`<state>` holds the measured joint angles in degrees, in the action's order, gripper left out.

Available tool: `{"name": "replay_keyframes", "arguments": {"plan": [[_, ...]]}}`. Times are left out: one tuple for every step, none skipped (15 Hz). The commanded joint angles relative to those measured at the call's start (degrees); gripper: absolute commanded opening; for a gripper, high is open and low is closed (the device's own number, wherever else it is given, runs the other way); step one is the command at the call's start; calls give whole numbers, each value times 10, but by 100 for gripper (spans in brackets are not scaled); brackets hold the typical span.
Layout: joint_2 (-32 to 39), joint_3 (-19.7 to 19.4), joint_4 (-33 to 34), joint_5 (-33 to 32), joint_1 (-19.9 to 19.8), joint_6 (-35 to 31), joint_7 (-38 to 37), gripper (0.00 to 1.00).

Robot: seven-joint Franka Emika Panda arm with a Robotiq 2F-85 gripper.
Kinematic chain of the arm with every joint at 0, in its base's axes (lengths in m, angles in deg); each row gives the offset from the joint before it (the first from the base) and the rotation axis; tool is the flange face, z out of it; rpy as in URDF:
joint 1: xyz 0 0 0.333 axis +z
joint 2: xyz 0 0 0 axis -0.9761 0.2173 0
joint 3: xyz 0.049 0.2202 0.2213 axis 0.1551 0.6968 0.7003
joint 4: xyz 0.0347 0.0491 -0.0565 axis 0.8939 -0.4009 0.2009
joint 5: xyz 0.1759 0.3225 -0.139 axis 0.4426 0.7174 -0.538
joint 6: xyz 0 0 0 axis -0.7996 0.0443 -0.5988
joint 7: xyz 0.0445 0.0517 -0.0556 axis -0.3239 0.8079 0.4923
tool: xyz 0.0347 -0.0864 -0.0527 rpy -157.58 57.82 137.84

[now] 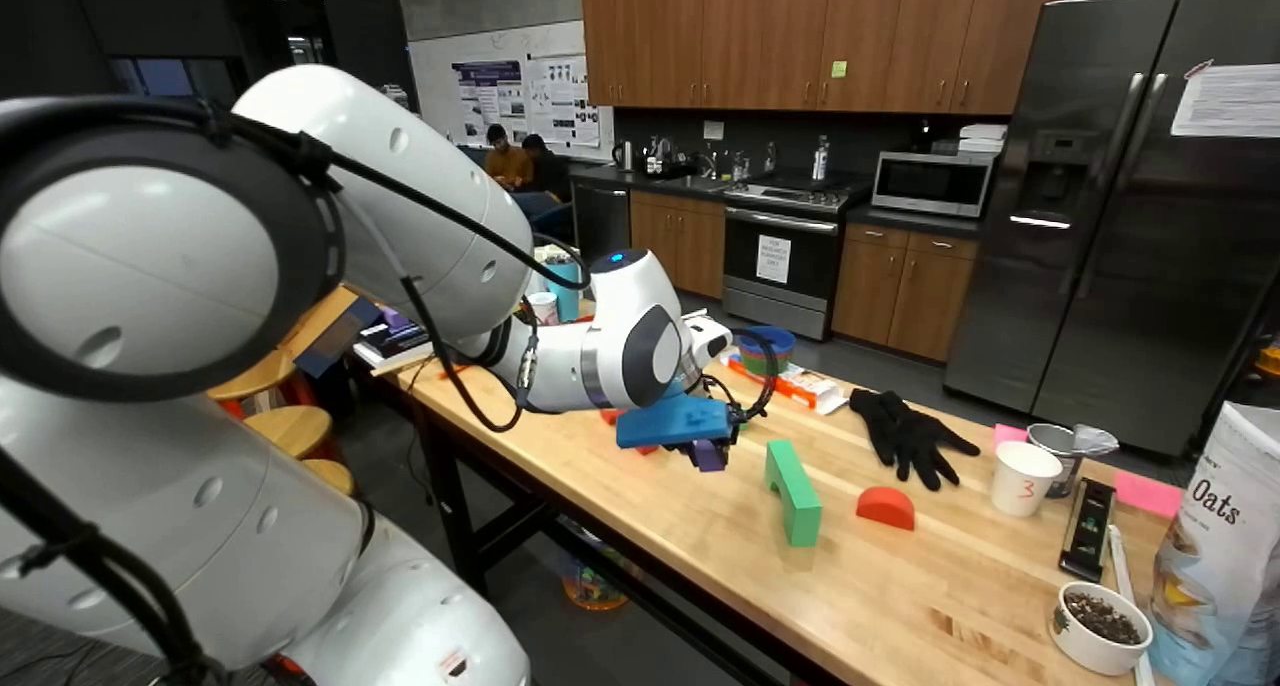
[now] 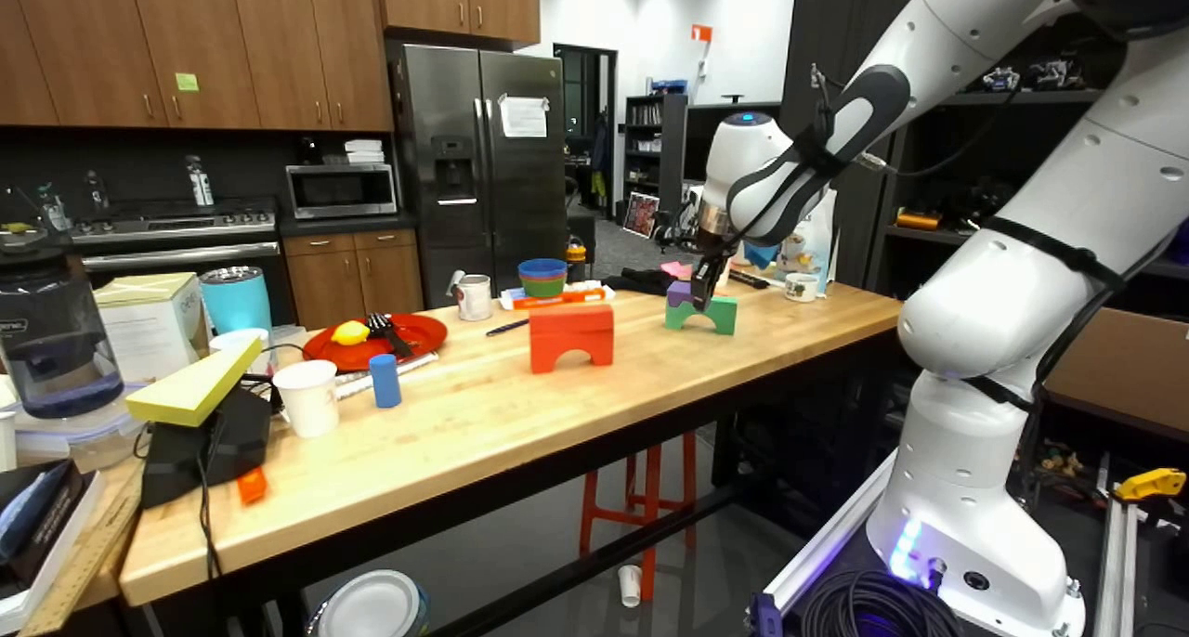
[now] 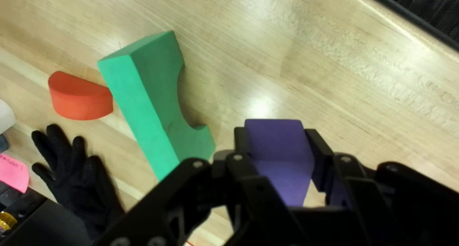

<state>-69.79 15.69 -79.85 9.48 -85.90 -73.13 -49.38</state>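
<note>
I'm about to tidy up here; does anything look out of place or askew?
Yes. In an exterior view, what looks like a white cup is on the floor by a red stool, an odd spot for one. A yellow block lies askew atop a black object. The purple block in the hand looks undamaged.

In an exterior view, cam sits v. close beside the white jointed robot arm (image 1: 430, 161), which fills the left, looking down across the light-wood counter (image 1: 880, 576). In an exterior view, cam stands farther off, w/ the white robot base (image 2: 966, 535) at right & the round red plate (image 2: 423, 338) at left, facing slightly down. Shared bkgd in both exterior views: tall dark-metal fridge (image 1: 1040, 266), silver-framed microwave (image 1: 930, 183). Wrist cam: close-up, looks steeply down past the black end effector (image 3: 278, 142); shares the purple rectangular block (image 3: 282, 163) & green arch-shaped block (image 3: 132, 95) w/ both exterior views.
</note>
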Motion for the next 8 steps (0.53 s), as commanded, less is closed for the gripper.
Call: {"name": "replay_keyframes", "arguments": {"plan": [[-20, -11, -3, 16, 7, 23, 12, 16], [-20, -13, -2, 18, 7, 27, 13, 16], [-21, -15, -2, 21, 6, 31, 12, 16], [-23, -17, -2, 25, 6, 36, 12, 16], [-25, -19, -2, 27, 3, 43, 10, 16], [-27, -22, -2, 28, 1, 49, 9, 16], [-32, -23, -2, 31, -1, 58, 6, 16], [-36, -24, -3, 31, -3, 65, 4, 16]]}}
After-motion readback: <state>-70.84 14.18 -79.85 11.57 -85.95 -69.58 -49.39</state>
